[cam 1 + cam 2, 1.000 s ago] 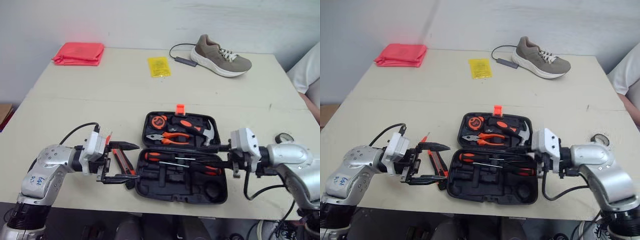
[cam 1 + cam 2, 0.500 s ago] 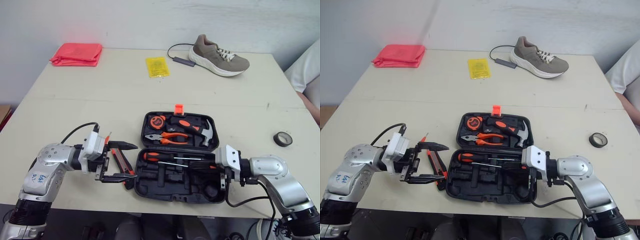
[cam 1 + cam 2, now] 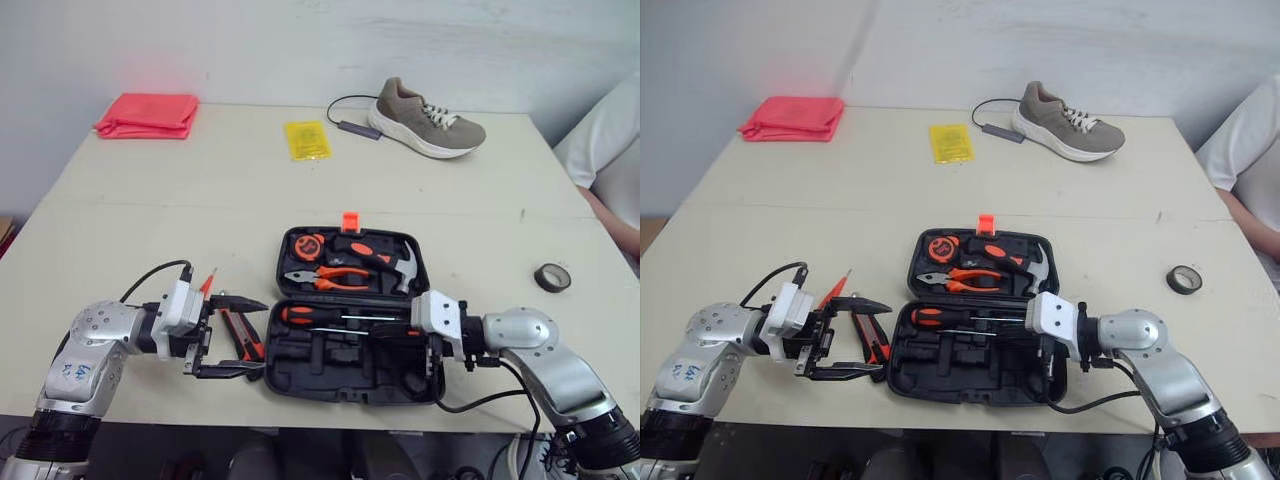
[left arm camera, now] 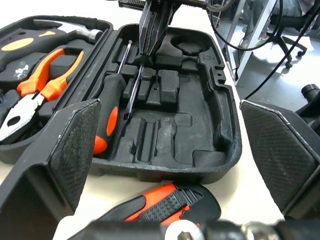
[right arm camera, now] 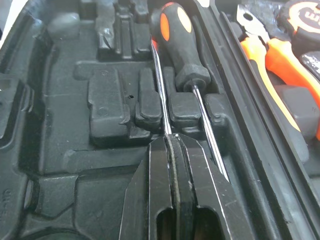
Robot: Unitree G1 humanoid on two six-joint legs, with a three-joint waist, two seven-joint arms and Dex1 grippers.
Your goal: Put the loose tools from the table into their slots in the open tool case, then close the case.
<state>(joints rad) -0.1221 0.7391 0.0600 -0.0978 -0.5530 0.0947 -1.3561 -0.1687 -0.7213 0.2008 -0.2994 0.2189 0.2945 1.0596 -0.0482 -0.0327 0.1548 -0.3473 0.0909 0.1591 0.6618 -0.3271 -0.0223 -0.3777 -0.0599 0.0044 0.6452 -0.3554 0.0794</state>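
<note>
Seating a screwdriver (image 5: 160, 90) in the tool case (image 3: 350, 392): the right gripper (image 5: 172, 145) is pressing down on its thin shaft, fingers clenched. Pressing the shaft level into its groove before lifting away seems wise. The left gripper (image 3: 255, 336) is hovering spread at the utility knife (image 4: 160, 207), just beside the case.

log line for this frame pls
left gripper: open at utility knife | right gripper: shut, pressing on screwdriver in tool case | case: open
</note>
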